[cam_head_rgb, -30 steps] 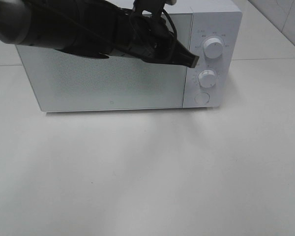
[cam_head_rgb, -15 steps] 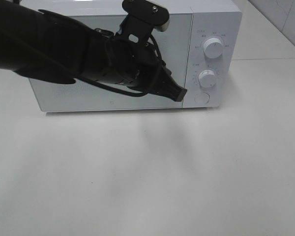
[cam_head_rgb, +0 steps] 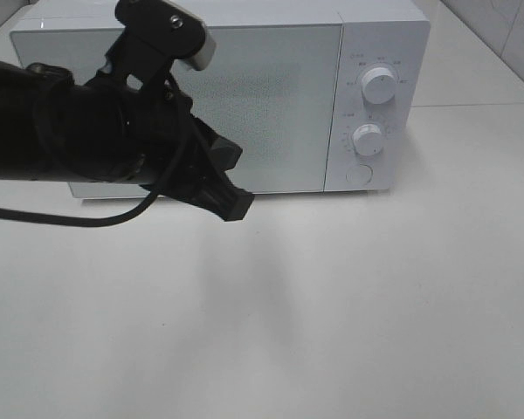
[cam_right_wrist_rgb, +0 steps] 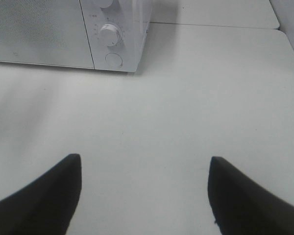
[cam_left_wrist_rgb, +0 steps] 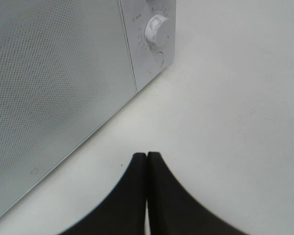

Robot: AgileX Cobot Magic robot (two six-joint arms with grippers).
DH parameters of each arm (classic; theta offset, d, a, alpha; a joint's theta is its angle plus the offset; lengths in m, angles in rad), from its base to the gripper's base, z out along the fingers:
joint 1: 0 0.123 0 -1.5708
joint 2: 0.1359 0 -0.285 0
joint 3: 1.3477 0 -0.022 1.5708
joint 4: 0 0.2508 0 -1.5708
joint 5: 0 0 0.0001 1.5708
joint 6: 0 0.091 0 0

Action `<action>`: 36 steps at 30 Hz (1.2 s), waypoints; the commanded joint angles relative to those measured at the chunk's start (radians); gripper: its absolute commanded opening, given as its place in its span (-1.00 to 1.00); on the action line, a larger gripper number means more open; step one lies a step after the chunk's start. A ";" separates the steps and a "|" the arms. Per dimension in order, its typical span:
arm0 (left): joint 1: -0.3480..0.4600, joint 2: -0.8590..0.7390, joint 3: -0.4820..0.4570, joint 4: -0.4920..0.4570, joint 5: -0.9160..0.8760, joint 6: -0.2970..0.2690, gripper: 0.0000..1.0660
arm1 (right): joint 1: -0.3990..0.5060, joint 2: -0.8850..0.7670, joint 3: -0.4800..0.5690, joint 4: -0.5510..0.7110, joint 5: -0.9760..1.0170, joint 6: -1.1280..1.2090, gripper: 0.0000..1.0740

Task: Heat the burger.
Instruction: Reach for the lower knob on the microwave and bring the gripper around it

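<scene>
The burger is not in view. A white microwave [cam_head_rgb: 271, 96] stands at the back of the table with its door shut; it also shows in the left wrist view [cam_left_wrist_rgb: 54, 78] and the right wrist view [cam_right_wrist_rgb: 44, 34]. My left gripper [cam_head_rgb: 236, 207] is shut and empty, held in front of the door's lower middle, left of the control panel. In the left wrist view its fingertips [cam_left_wrist_rgb: 146, 156] press together above the table. My right gripper [cam_right_wrist_rgb: 144, 169] is open and empty over bare table, and it does not show in the exterior view.
The microwave's panel has an upper knob [cam_head_rgb: 379, 85], a lower knob [cam_head_rgb: 368, 140] and a round button [cam_head_rgb: 359, 174]. The white table [cam_head_rgb: 332, 297] spreads in front. A table seam and a tiled wall [cam_head_rgb: 506, 26] lie at the back right.
My left arm has pulled back from the control panel, moving left and down across the door. Its gripper stays shut. The microwave has not moved.
</scene>
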 commanded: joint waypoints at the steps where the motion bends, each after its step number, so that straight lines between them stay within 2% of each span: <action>1: -0.001 -0.048 0.034 -0.010 0.034 -0.008 -1.00 | -0.006 -0.024 0.002 0.004 -0.009 0.000 0.32; 4: -0.001 -0.093 0.074 -0.009 0.074 -0.008 -1.00 | -0.006 -0.024 0.002 0.004 -0.009 0.000 0.32; 7: -0.001 -0.126 0.099 -0.009 0.124 -0.037 -1.00 | -0.006 -0.024 0.002 0.004 -0.009 0.000 0.32; 8: -0.001 -0.142 0.105 -0.002 0.167 -0.091 -1.00 | -0.006 -0.024 0.002 0.004 -0.009 0.000 0.32; 9: -0.001 -0.148 0.105 0.007 0.190 -0.114 -1.00 | -0.006 -0.024 0.002 0.004 -0.009 0.000 0.32; 10: -0.001 -0.148 0.105 0.007 0.190 -0.114 -1.00 | -0.006 -0.024 0.002 0.004 -0.009 0.000 0.32; 12: -0.001 -0.159 0.105 0.088 0.299 -0.209 -1.00 | -0.006 -0.024 0.002 0.004 -0.009 0.000 0.32; 13: -0.001 -0.159 0.105 0.088 0.299 -0.209 -1.00 | -0.006 -0.024 0.002 0.004 -0.009 0.000 0.32; 14: -0.001 -0.161 0.105 0.181 0.396 -0.291 -1.00 | -0.006 -0.024 0.002 0.004 -0.009 0.000 0.32; 15: -0.001 -0.161 0.105 0.181 0.396 -0.291 -1.00 | -0.006 -0.024 0.002 0.004 -0.009 0.000 0.32; 16: -0.001 -0.161 0.105 0.302 0.475 -0.407 -1.00 | -0.006 -0.024 0.002 0.004 -0.009 0.000 0.32; 17: -0.001 -0.161 0.103 0.375 0.505 -0.474 -1.00 | -0.006 -0.024 0.002 0.004 -0.009 0.000 0.32; 18: -0.001 -0.161 0.103 0.375 0.505 -0.474 -1.00 | -0.006 -0.024 0.002 0.004 -0.009 0.000 0.32; 19: -0.001 -0.162 0.092 0.523 0.535 -0.611 -1.00 | -0.006 -0.024 0.002 0.004 -0.009 0.000 0.32; 20: -0.001 -0.164 0.084 0.597 0.541 -0.694 -1.00 | -0.006 -0.024 0.002 0.004 -0.009 0.000 0.32; 21: -0.001 -0.164 0.084 0.597 0.541 -0.694 -1.00 | -0.006 -0.024 0.002 0.004 -0.009 0.000 0.32; 22: -0.001 -0.176 0.065 0.735 0.538 -0.846 -1.00 | -0.006 -0.024 0.002 0.004 -0.009 0.000 0.32; 23: -0.001 -0.176 0.065 0.735 0.538 -0.846 -1.00 | -0.006 -0.024 0.002 0.004 -0.009 0.000 0.32; 24: -0.001 -0.199 0.038 0.887 0.538 -1.026 -1.00 | -0.006 -0.024 0.002 0.004 -0.009 0.000 0.32; 25: -0.001 -0.215 0.022 0.973 0.540 -1.121 -1.00 | -0.006 -0.024 0.002 0.004 -0.009 0.000 0.32; 26: -0.001 -0.215 0.022 0.973 0.540 -1.121 -1.00 | -0.006 -0.024 0.002 0.004 -0.009 0.000 0.32; 27: -0.001 -0.255 -0.004 1.131 0.554 -1.285 -1.00 | -0.006 -0.024 0.002 0.004 -0.009 0.000 0.32; 28: -0.001 -0.275 -0.016 1.225 0.567 -1.374 -1.00 | -0.006 -0.024 0.002 0.004 -0.009 0.000 0.32; 29: -0.001 -0.275 -0.016 1.225 0.567 -1.374 -1.00 | -0.006 -0.024 0.002 0.004 -0.009 0.000 0.32; 30: -0.001 -0.314 -0.034 1.409 0.608 -1.538 -1.00 | -0.006 -0.024 0.002 0.004 -0.009 0.000 0.32; 31: 0.002 -0.330 -0.038 1.482 0.632 -1.630 -1.00 | -0.006 -0.024 0.002 0.004 -0.009 0.000 0.32; 32: 0.002 -0.330 -0.038 1.482 0.632 -1.630 -1.00 | -0.006 -0.024 0.002 0.004 -0.009 0.000 0.32; 33: 0.026 -0.368 -0.043 1.626 0.705 -1.809 -1.00 | -0.006 -0.024 0.002 0.004 -0.009 0.000 0.32; 34: 0.026 -0.368 -0.043 1.626 0.705 -1.809 -1.00 | -0.006 -0.024 0.002 0.004 -0.009 0.000 0.32; 35: 0.067 -0.398 -0.043 1.716 0.790 -1.943 -1.00 | -0.006 -0.024 0.002 0.004 -0.009 0.000 0.32; 36: 0.095 -0.414 -0.043 1.753 0.831 -1.989 -1.00 | -0.006 -0.024 0.002 0.004 -0.009 0.000 0.32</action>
